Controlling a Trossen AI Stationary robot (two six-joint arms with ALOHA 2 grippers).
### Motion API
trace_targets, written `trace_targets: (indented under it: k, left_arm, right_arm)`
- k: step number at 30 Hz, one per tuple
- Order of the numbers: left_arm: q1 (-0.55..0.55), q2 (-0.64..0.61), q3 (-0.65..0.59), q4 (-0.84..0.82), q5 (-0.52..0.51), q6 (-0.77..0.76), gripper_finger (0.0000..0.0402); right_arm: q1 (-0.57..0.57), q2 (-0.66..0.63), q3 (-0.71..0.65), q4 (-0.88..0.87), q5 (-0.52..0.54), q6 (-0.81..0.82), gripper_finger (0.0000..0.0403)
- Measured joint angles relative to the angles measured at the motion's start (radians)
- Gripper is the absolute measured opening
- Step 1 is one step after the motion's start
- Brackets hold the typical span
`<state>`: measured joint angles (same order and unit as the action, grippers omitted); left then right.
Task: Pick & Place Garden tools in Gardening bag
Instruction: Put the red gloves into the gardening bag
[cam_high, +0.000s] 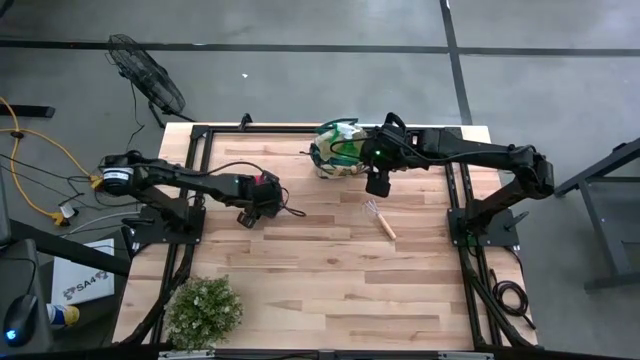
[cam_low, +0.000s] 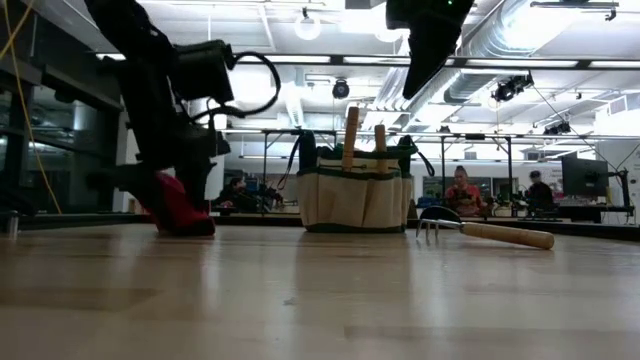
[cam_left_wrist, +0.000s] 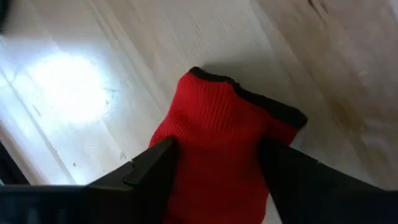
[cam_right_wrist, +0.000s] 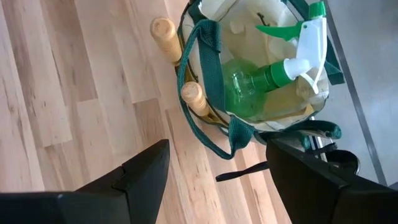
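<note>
We have the left gripper (cam_high: 262, 197) at centre-left of the overhead frame, set down on a red fabric item with a dark cuff, seemingly a glove (cam_left_wrist: 221, 134). Its fingers (cam_left_wrist: 152, 168) stand either side of the red cloth, wide apart and touching it, but we cannot say the grip has closed. In our judgement it sits low so the fingers can pinch the soft cloth off the table (cam_high: 330, 300).

The right gripper (cam_high: 377, 183) hangs empty with fingers spread, just beside the gardening bag (cam_high: 336, 148) at upper centre, probably clear of its handles. The green sprayer (cam_right_wrist: 267, 78) lies inside the bag; two wooden handles (cam_right_wrist: 194, 96) stand in its side pockets. The wire rake (cam_high: 380, 219) lies on the table, right of centre.
</note>
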<state>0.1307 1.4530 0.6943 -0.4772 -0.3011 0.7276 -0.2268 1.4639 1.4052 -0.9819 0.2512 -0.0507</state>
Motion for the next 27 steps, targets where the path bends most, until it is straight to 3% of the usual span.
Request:
trace_targets:
  k: [4, 11, 18, 27]
  left_arm:
    - [-0.001, 0.046, 0.001, 0.015, -0.015, 0.0, 0.0167]
    - [0.0, 0.047, -0.001, 0.033, -0.007, -0.058, 0.0037]
    - [0.001, 0.012, -0.007, 0.162, 0.025, -0.159, 0.0031]
    - [0.001, -0.126, -0.006, 0.51, -0.005, -0.159, 0.0031]
  right_arm:
    - [0.0, 0.0, 0.0, -0.011, 0.0, 0.006, 0.0259]
    - [0.0, 0.0, 0.0, -0.013, 0.0, 0.009, 0.0258]
    - [0.0, 0.0, 0.0, -0.014, 0.0, 0.03, 0.0258]
    - [0.0, 0.0, 0.0, -0.01, 0.003, 0.032, 0.0258]
